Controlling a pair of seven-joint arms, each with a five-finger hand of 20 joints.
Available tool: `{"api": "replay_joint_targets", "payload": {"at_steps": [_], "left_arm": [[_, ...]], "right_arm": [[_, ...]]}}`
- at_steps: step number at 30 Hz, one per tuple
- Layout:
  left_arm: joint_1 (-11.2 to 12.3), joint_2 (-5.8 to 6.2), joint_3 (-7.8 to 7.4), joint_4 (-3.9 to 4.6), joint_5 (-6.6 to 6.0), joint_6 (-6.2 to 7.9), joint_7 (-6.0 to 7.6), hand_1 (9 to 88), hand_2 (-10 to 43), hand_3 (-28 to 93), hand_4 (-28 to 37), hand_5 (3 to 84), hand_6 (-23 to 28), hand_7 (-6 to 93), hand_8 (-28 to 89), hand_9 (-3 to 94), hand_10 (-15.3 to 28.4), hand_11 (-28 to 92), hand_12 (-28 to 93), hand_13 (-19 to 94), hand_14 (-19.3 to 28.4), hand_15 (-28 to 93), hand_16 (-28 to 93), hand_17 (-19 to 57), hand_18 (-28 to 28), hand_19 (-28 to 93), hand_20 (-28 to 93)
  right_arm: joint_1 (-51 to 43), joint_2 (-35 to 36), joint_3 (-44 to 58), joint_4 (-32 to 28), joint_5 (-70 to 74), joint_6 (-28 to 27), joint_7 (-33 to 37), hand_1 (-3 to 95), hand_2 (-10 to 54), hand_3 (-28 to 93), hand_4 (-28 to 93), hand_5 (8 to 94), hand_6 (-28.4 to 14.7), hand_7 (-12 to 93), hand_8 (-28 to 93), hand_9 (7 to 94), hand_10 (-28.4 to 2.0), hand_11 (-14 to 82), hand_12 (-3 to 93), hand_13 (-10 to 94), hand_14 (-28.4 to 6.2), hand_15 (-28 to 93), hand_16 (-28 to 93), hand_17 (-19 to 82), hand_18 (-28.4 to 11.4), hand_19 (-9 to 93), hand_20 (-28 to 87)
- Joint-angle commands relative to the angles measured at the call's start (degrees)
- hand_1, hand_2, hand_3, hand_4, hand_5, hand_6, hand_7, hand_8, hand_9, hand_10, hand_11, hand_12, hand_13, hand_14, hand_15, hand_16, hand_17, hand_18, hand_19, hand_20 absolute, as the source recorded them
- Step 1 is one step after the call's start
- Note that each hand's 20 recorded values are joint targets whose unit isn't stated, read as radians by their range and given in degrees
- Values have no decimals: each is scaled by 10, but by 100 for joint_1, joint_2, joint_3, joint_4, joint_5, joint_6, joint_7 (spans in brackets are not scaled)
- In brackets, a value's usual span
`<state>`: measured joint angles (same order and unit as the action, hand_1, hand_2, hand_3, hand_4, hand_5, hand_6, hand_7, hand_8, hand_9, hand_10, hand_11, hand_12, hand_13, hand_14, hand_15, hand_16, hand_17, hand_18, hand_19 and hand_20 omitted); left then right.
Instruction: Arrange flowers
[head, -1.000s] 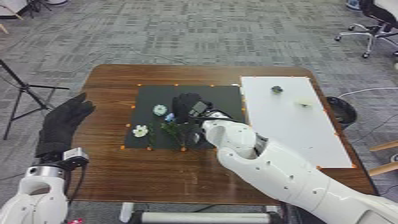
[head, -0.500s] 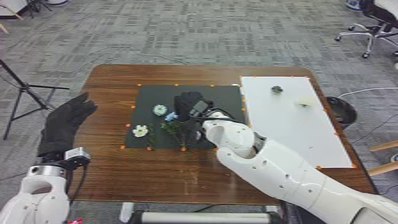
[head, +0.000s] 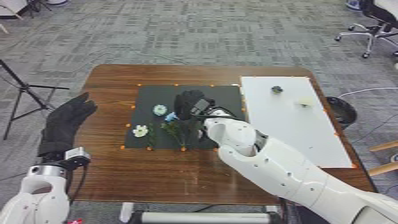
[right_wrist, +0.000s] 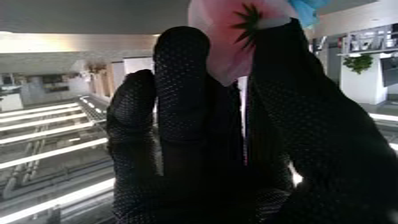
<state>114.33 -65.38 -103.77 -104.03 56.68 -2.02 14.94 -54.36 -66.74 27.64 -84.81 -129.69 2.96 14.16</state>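
Note:
My right hand (head: 189, 103) is over the upper middle of the black mat (head: 226, 93), beside a blue flower (head: 171, 116). In the right wrist view, the hand (right_wrist: 200, 145) pinches a pink flower (right_wrist: 222, 42) between thumb and fingers, its bloom above the fingertips, with blue petals (right_wrist: 305, 11) close behind it. A white flower (head: 140, 131) and a pale blue-white flower (head: 160, 109) lie on the mat's left part. Green stems (head: 174, 129) run below the blue flower. My left hand (head: 64, 122), fingers straight, is at the table's left edge.
A white board (head: 289, 130) on the right of the table (head: 204, 175) holds a small dark flower (head: 277, 89) and a pale yellow one (head: 305, 102). A black bin (head: 342, 111) stands past the right edge, a tripod (head: 25, 86) to the left.
My right hand has shifted slightly rightward over the mat, and its forearm has swung a little to the right. The left hand has stayed in place.

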Motion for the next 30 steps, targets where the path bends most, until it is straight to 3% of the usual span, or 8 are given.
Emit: {"api": "replay_joint_targets", "payload": {"at_steps": [1,6,10,13,17,19,25,30], "left_arm": [[18,-21,-8,7,37,-92,-59,190,-32,724,-283,447,12,111,-70,448,130,170,125,353,174,174,33,18,135,86,171],[23,-4,5,6,26,-101,-63,192,-34,724,-283,447,11,111,-70,448,130,170,125,353,173,175,33,18,135,85,171],[22,-11,28,3,37,-109,-73,193,-34,724,-283,447,12,111,-70,447,131,171,125,353,173,174,33,18,135,85,171],[32,-13,20,-14,36,-103,-67,195,-35,722,-283,448,11,112,-70,447,130,170,126,353,173,174,34,18,135,85,171],[41,-4,-4,-34,36,-81,-53,196,-36,722,-283,447,10,113,-70,448,130,171,126,352,174,175,34,18,135,85,171],[52,-5,-9,-42,28,-60,-31,197,-35,722,-283,447,10,112,-71,448,130,171,126,352,173,174,34,18,135,85,171],[174,-25,46,-103,-58,256,171,199,-38,723,-283,443,9,113,-70,446,130,171,125,354,172,174,34,20,137,85,172],[265,-62,33,-138,-60,291,165,202,-44,729,-283,440,7,115,-71,447,130,171,126,357,173,180,36,20,139,89,172]], "right_arm": [[77,95,123,-107,38,-143,54,550,-95,597,-197,710,24,214,46,740,-116,148,212,677,-100,501,397,310,-209,699,588],[104,127,152,-205,200,-179,143,511,-95,628,-192,686,21,200,41,719,-124,159,183,669,-106,519,359,306,-210,698,589],[69,141,277,-275,268,-325,94,446,-95,700,-201,653,27,181,-73,699,-127,149,179,658,-111,523,351,299,-215,699,588],[131,229,382,-348,382,-334,59,427,-95,702,-201,625,24,177,-94,679,-129,139,176,648,-118,523,350,296,-219,700,588],[313,606,478,-522,530,-134,58,394,-95,701,-199,595,14,168,-95,641,-134,126,175,628,-131,514,343,284,-220,691,584],[296,864,655,-625,547,-193,112,369,-95,697,-195,574,5,161,-90,618,-139,116,173,634,-130,453,314,283,-220,690,580],[-89,1669,1753,-814,534,-1737,389,293,-95,684,-190,420,-35,87,-59,420,-168,46,162,562,-153,321,301,236,-233,634,550],[-481,2113,2552,-650,332,-2587,486,255,-95,676,-200,326,-56,32,-38,316,-180,15,150,526,-168,319,312,216,-246,626,545]]}}
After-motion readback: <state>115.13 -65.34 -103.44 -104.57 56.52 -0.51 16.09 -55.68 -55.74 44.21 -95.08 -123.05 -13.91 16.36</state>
